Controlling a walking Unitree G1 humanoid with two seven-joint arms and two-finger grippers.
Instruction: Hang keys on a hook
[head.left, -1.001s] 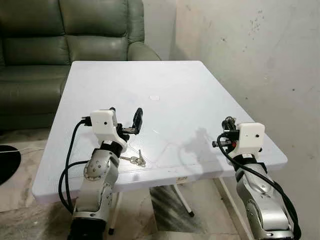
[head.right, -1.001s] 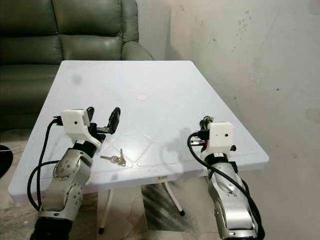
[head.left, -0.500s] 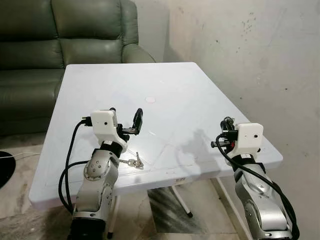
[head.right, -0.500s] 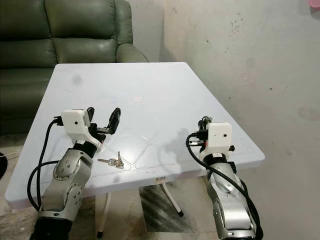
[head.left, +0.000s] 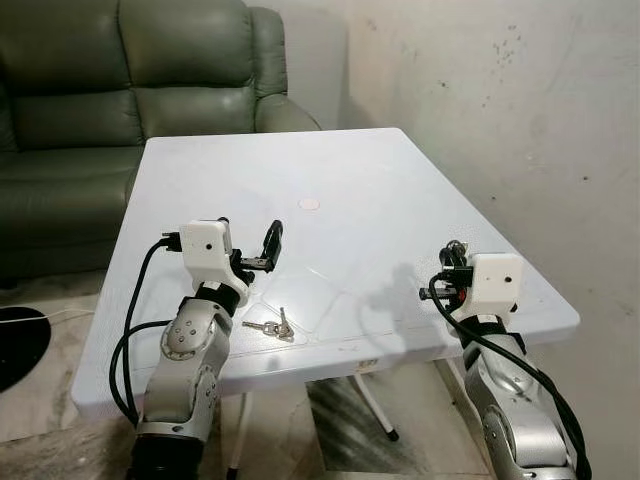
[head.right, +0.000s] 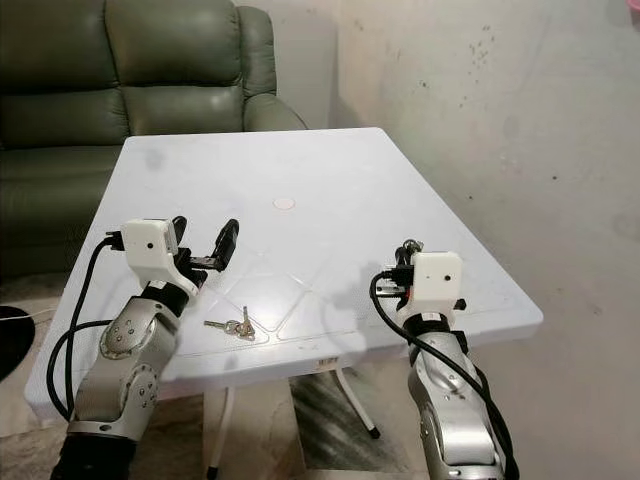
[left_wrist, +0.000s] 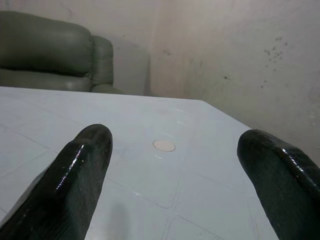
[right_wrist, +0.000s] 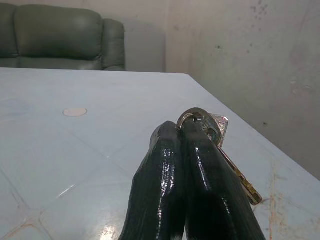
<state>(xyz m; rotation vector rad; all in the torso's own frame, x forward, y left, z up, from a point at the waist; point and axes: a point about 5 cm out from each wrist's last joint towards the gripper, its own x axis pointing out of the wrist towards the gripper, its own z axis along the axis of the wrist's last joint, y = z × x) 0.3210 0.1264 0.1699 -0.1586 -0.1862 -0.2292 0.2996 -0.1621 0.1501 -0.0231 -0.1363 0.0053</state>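
The right gripper (right_wrist: 192, 131) has its two black fingers pressed fully together, and a bunch of keys (right_wrist: 216, 131) is pinched at their tips, the ring standing above the tips and a gold key hanging down beside them. I think this grip at the very tip is chosen so that the ring stays free to go over a hook. This gripper is held above the table (head.left: 380, 190) near its right edge, close to the front corner. A second set of keys (head.left: 270, 326) lies flat on the table near the front edge, just in front of the left gripper (head.left: 262, 250). The left gripper hangs well above the surface with its fingers (left_wrist: 80, 165) spread wide and holding nothing. No hook can be made out on the bare wall (head.left: 500, 100) at the right. The table top behind both grippers is free, with one small round mark (head.left: 309, 203) in the middle, so there is room to move forward. A green sofa (head.left: 130, 70) stands close behind the far edge.
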